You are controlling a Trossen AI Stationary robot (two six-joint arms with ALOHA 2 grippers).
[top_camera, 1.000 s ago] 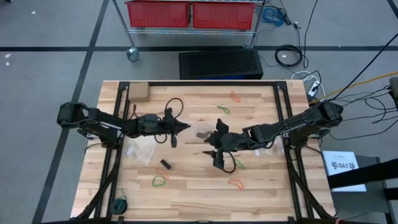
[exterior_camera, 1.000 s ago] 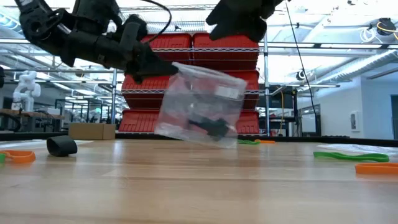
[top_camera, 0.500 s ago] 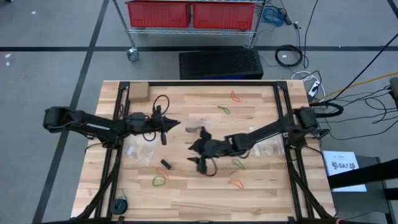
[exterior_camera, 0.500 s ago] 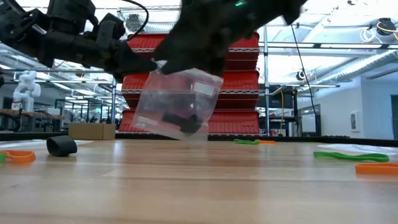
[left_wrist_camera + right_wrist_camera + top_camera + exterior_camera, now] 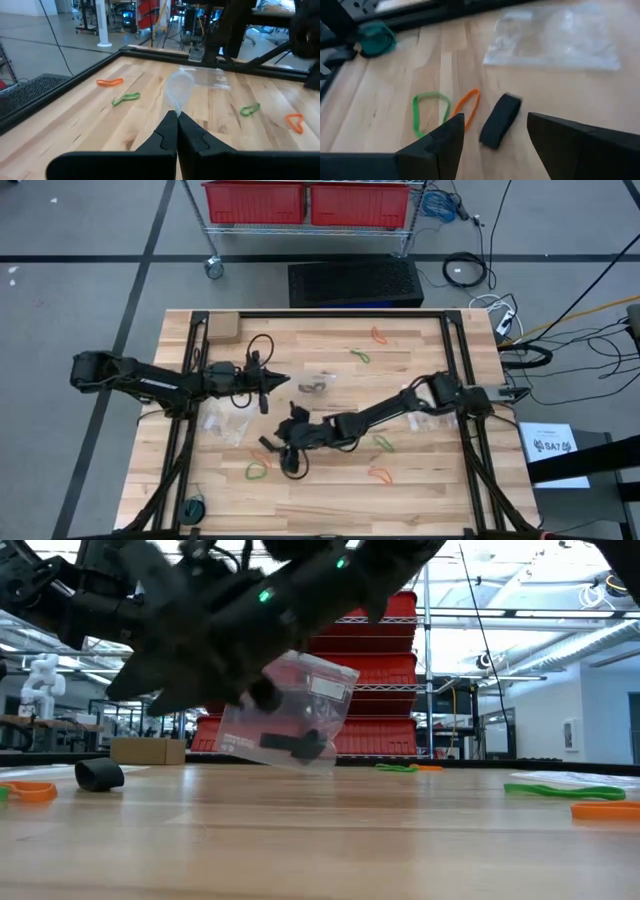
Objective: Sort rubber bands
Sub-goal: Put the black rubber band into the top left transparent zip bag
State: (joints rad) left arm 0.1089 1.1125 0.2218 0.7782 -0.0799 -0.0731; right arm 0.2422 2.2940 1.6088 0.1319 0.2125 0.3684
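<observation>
Wooden table: bare boards along near edge.
Left gripper pinched shut on clear bag, mid-table. Right gripper spread open, empty, over black band; beside it one orange band, one green band.

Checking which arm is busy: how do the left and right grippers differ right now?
The left gripper is shut on a clear bag, holding it up off the table; the right gripper is open, empty, low above a black band. Both are dark and two-fingered.
</observation>
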